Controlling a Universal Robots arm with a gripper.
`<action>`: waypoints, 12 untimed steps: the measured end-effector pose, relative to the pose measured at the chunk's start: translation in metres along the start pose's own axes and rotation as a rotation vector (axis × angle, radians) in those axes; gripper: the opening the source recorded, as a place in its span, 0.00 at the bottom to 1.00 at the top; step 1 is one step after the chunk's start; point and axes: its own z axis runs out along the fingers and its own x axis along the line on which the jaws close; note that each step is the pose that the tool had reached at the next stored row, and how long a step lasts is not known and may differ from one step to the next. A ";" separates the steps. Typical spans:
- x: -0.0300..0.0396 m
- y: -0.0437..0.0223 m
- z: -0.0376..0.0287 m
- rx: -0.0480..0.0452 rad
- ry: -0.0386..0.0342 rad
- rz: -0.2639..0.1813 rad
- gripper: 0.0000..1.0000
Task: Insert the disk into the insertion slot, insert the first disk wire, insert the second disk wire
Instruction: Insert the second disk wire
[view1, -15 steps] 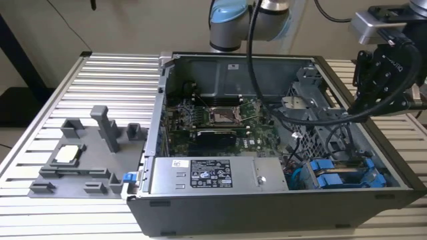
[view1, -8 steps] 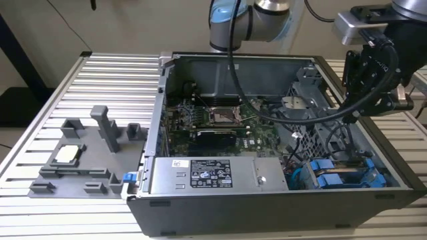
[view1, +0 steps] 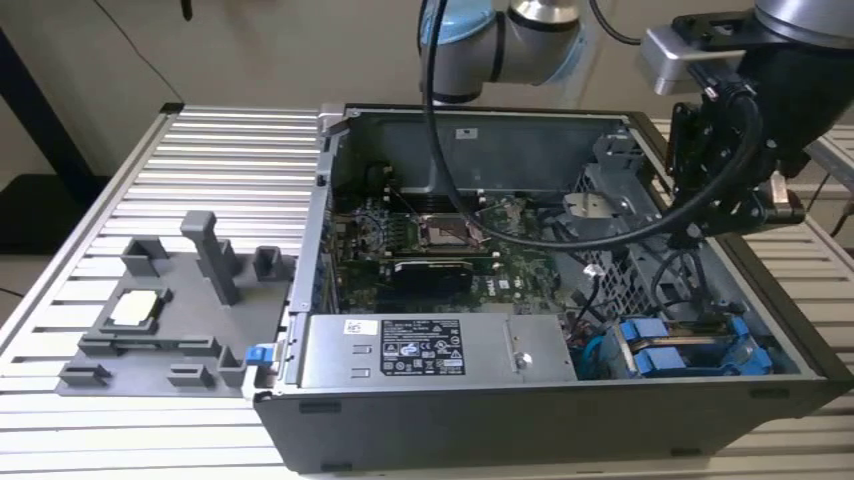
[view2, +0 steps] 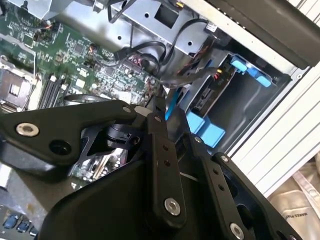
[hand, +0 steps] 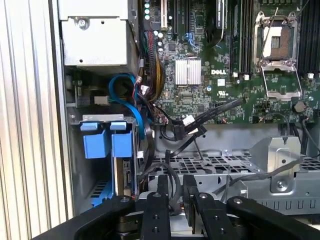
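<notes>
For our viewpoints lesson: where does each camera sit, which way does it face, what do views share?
Exterior view: off-arm, above, looking down into the computer case; arm and gripper at the exterior view's right.
First wrist view: wrist-mounted, facing the motherboard; gripper in front.
Second wrist view: wrist-mounted, slanting into the computer case; gripper in front.
Shared: all show the blue disk tabs.

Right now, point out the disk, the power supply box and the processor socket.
disk (hand: 121, 145): first wrist view, blue carrier tab.
power supply box (view1: 420, 346): exterior view, its white sticker.
processor socket (hand: 278, 45): first wrist view, the socket's middle.
</notes>
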 end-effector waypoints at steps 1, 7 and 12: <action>0.0005 0.0023 -0.0002 0.0018 -0.0001 -0.001 0.27; 0.0032 0.0139 -0.0010 0.0064 -0.0015 -0.023 0.27; 0.0033 0.0157 -0.0010 0.0044 -0.0058 -0.090 0.27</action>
